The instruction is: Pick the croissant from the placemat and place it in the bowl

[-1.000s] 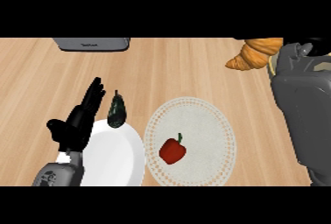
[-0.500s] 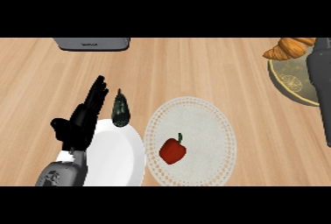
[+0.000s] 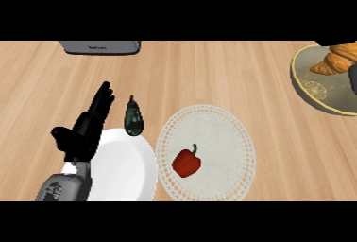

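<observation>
Left hand (image 3: 85, 132) resting open, empty, near table's left edge. Right hand mostly out of frame, state unclear. Croissant (image 3: 336, 60) above bowl (image 3: 304, 85) at right edge; off-centre release could land it on rim.

The croissant (image 3: 336, 60) is golden-orange and ridged, seen at the right edge over the bowl (image 3: 307, 84), with its pointed tip toward the left and its right part cut off by the view's edge. The bowl is grey with a yellowish rim, only partly in view at the right. The placemat (image 3: 223, 137) is round, pale and lacy-edged, lying flat on the bench (image 3: 209, 75), well apart from the bowl.
</observation>
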Motion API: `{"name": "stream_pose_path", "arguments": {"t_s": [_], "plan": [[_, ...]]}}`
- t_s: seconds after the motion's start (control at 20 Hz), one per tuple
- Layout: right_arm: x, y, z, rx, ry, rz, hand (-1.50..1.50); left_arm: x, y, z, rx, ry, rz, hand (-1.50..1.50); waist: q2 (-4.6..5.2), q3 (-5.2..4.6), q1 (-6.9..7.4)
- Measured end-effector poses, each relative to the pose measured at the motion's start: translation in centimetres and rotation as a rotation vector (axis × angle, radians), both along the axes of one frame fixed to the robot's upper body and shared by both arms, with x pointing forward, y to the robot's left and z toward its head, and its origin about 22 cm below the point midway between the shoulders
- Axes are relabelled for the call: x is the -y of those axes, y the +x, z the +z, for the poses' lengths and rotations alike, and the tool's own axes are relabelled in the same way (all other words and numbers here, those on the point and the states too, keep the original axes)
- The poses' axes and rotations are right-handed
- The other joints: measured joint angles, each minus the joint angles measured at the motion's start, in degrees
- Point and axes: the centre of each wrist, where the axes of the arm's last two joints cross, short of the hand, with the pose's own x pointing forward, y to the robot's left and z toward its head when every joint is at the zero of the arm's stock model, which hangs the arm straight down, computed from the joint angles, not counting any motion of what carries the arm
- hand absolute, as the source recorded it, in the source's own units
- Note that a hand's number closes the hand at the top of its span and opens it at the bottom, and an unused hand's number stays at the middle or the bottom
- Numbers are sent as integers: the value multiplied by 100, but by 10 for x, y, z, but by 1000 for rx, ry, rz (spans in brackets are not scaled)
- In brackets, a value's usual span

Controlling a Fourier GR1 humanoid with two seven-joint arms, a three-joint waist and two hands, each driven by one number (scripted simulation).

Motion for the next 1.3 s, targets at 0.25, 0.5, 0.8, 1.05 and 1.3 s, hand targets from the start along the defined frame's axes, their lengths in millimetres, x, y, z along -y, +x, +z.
{"name": "stream_pose_path", "arguments": {"t_s": [0.25,0.5,0.8,1.05,1.3], "plan": [[41,1,-28,-33,-18,-37,150,3,0,5,5,-1,-3,0,4,2,22],[78,-5,-55,-98,23,-45,150,5,2,8,11,-1,-7,0,15,4,40],[100,-15,-90,-154,214,12,-150,6,0,2,11,-2,-10,0,26,9,53],[113,-21,-99,-98,303,105,-150,6,1,4,12,-3,-14,0,34,12,78],[124,-25,-89,88,341,151,-150,2,0,4,8,-4,-7,0,14,9,40]]}}
